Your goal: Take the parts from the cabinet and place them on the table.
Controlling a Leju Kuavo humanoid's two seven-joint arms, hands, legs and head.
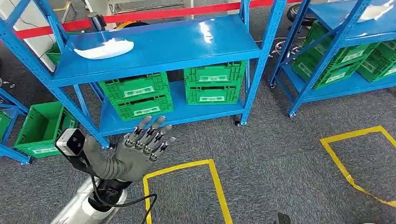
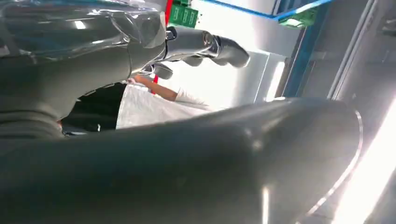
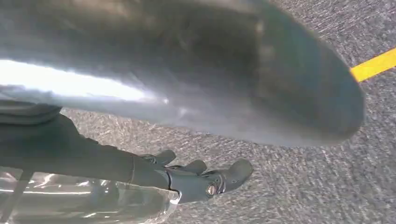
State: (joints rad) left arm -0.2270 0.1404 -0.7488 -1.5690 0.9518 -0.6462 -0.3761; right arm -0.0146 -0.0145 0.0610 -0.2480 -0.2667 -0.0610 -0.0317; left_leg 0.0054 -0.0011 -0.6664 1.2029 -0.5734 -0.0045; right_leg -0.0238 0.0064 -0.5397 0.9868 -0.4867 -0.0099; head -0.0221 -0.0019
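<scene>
Four white-labelled green crates (image 1: 135,87), text illegible

Part (image 1: 103,49) on rack (image 1: 187,44); crates (image 1: 137,95) below.

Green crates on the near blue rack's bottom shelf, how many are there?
4: two stacked on the left, upper over lower, and two stacked on the right, upper over lower. More may sit hidden behind them.

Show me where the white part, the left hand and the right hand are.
white part (image 1: 103,49), head view, middle of its body on the upper shelf.
left hand (image 1: 140,149), head view, back of the hand.
right hand (image 3: 196,179), right wrist view, base of the fingers.
</scene>
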